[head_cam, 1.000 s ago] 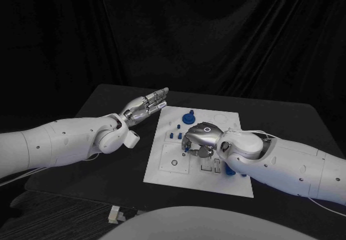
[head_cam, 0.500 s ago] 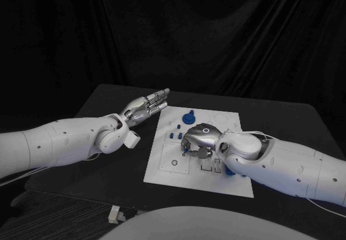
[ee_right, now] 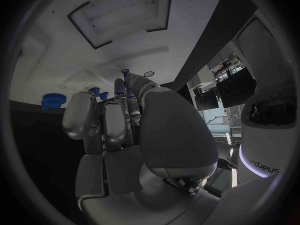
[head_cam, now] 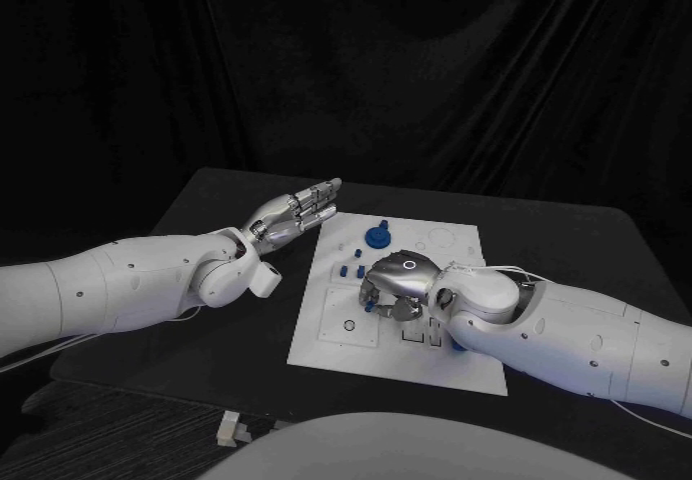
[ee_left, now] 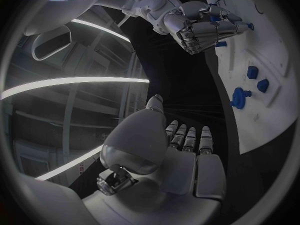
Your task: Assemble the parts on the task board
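Over the last second the right hand (head_cam: 398, 283) has been eased slightly leftward over the task board (head_cam: 329, 345), a small blue part (ee_left: 249, 26) pinched at its fingertips; insertion seems near. The left hand (head_cam: 293, 213) is kept open beside the board

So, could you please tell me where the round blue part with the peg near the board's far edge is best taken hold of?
Probably by its upright peg, from above: the round blue part sits flat on the task board, its stem stands proud, and the left hand hovers open nearby.
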You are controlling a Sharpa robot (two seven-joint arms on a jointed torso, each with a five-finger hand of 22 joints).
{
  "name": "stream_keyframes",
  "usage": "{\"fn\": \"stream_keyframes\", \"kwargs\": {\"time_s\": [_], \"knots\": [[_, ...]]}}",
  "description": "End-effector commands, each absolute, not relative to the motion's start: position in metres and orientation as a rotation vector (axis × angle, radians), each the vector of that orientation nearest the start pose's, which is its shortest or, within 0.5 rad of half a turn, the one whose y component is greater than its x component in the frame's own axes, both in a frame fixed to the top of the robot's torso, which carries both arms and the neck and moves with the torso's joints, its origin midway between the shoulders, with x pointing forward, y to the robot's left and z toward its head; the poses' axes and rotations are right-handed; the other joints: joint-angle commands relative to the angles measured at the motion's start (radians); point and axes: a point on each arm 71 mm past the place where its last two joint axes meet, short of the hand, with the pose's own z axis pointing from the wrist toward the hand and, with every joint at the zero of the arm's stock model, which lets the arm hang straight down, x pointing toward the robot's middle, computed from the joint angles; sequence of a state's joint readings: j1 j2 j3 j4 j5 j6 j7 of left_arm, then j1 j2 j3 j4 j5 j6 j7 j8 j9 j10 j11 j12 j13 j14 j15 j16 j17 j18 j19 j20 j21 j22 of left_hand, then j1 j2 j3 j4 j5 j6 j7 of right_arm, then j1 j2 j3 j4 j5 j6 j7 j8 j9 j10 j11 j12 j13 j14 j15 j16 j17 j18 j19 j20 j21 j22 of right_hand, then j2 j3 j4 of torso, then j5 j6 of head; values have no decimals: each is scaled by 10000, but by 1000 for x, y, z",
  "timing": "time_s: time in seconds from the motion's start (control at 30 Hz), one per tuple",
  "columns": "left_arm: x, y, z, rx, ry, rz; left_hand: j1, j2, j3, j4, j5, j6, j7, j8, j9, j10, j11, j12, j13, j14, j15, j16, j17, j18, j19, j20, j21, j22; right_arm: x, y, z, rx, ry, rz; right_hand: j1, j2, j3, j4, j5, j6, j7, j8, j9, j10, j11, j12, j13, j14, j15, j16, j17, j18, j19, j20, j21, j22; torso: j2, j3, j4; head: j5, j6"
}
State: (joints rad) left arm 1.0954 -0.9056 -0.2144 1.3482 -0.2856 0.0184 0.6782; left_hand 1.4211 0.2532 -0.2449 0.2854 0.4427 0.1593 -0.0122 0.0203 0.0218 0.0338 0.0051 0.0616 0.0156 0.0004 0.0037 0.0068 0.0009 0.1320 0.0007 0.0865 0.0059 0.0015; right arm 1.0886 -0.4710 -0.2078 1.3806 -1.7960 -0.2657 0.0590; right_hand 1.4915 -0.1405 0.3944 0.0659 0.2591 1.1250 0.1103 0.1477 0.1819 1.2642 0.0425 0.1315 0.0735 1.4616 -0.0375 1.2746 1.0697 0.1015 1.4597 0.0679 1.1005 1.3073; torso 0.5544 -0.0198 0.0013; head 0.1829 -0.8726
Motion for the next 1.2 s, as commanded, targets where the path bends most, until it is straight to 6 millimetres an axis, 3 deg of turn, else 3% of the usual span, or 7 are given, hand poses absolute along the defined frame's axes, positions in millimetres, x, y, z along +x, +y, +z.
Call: {"fn": "stream_keyframes", "kwargs": {"time_s": [0.03, 0.93, 1.13, 1.2], "knots": [[449, 272, -268, -7227, 15022, -17375, 69, 2, 67, 20, 58, 14, 52, 26, 13, -15, 88, 48, 12, -4, 82, -68, -9, 211, -7, 88, -59, -15, 417, -38, -293, -8141, 16878, 8444, 83, -2, -15, -76, 84, -65, 30, -40, 13, 56, 24, 51, 7, 253, 14, -21, -20, -166, 106, -28, -58, 1521, -3, -2, 1, 12, 0], [448, 272, -272, -7350, 15263, -17480, 134, 63, 114, 10, 140, 165, 290, 53, 34, -9, 129, 108, 19, -4, 272, -68, -9, 264, 34, 325, -13, 110, 415, -37, -304, -8082, 17394, 8182, 60, -38, -1, -138, 131, -270, 93, -209, -24, 6, 69, 34, 24, 198, 52, -51, -54, -153, 46, -8, -146, 1495, 2, -3, 0, -3, 0], [448, 272, -273, -7378, 15298, -17472, 148, 83, 129, 7, 157, 204, 340, 59, 39, -6, 123, 120, 21, -4, 289, -68, -9, 270, 39, 348, -9, 120, 415, -37, -305, -8064, 17482, 8089, -105, -92, -2, -100, -83, -1104, 289, -729, -241, -360, 212, 7, 44, 116, 181, -59, -86, -136, -60, 84, -284, 1454, 2, 3, 2, 3, 0], [448, 272, -273, -7384, 15307, -17470, 154, 86, 133, 5, 162, 222, 362, 62, 41, -4, 122, 125, 22, -4, 292, -68, -9, 272, 40, 354, -8, 121, 415, -38, -305, -8061, 17529, 8041, -186, -131, -17, -62, -162, -1290, 270, -818, -291, -493, 201, -17, 38, 94, 183, -58, -92, -122, -90, 97, -333, 1440, 3, 3, 1, 4, 0]]}}
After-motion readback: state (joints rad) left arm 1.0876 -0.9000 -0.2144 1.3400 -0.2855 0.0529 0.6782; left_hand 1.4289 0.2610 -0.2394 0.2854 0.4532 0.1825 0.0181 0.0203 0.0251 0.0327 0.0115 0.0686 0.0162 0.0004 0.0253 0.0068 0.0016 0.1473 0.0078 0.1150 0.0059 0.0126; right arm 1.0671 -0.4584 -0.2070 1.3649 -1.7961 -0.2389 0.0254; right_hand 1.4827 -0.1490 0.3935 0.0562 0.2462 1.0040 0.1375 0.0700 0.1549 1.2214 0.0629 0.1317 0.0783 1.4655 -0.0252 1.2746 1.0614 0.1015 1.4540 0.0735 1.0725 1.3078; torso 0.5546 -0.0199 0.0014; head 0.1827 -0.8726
